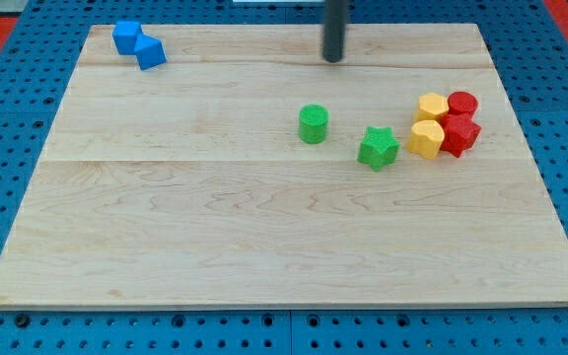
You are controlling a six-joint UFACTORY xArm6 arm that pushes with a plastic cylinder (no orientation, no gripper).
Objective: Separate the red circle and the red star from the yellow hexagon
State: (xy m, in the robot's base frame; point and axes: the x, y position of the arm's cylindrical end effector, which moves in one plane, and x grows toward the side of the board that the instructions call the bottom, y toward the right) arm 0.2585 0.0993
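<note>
Tip [334,59] sits at far edge, touching nothing, w/ red circle [462,103], red star [460,134] & yellow hexagon [432,106] clustered far right; no readable writing.

my tip [334,59] was the rounded lower end of a plain, smooth, dark grey cylindrical rod without visible cables or markings.

Pale wood-grain board [215,217], two blue blocks [126,36] [151,52], green circle [313,124], green star [378,147], yellow hexagon [432,106], red circle [462,103], red star [460,134]
</note>
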